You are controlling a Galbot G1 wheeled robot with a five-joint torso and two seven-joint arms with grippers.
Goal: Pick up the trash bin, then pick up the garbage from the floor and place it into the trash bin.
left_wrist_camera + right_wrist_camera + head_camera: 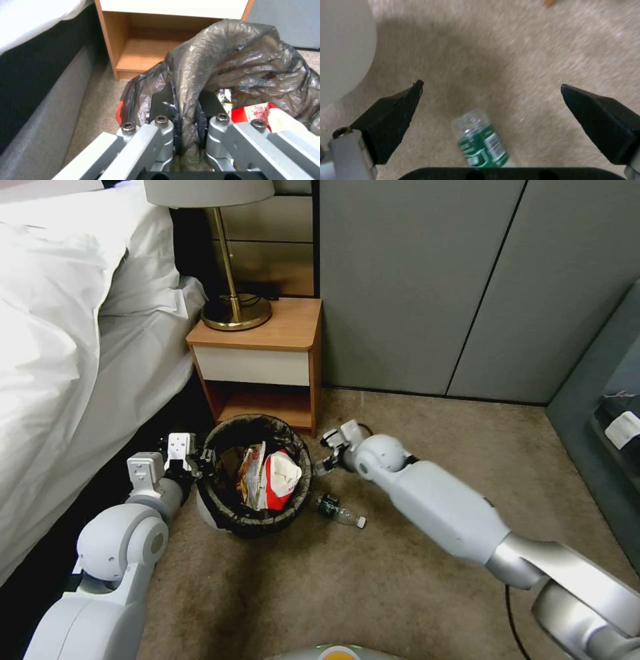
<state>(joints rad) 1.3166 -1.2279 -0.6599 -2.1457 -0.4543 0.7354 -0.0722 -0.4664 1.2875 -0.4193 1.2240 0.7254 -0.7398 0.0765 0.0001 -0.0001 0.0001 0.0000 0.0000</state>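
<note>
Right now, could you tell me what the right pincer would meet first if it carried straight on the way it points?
Probably the bare carpet: the open right pincer points down at it. The bottle lies just off its line, though depth is unclear.

Bag liner (233, 62) swallows the left gripper's (186, 110) fingertips; under the right gripper (490, 87), the bottle's (481, 140) cap end is hidden, the carpet (520, 50) blurred.

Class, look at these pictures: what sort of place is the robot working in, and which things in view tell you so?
Most likely a bedroom, perhaps a hotel room: a bed with white bedding, a wooden nightstand beside it carrying a brass lamp, and carpet underfoot.
</note>
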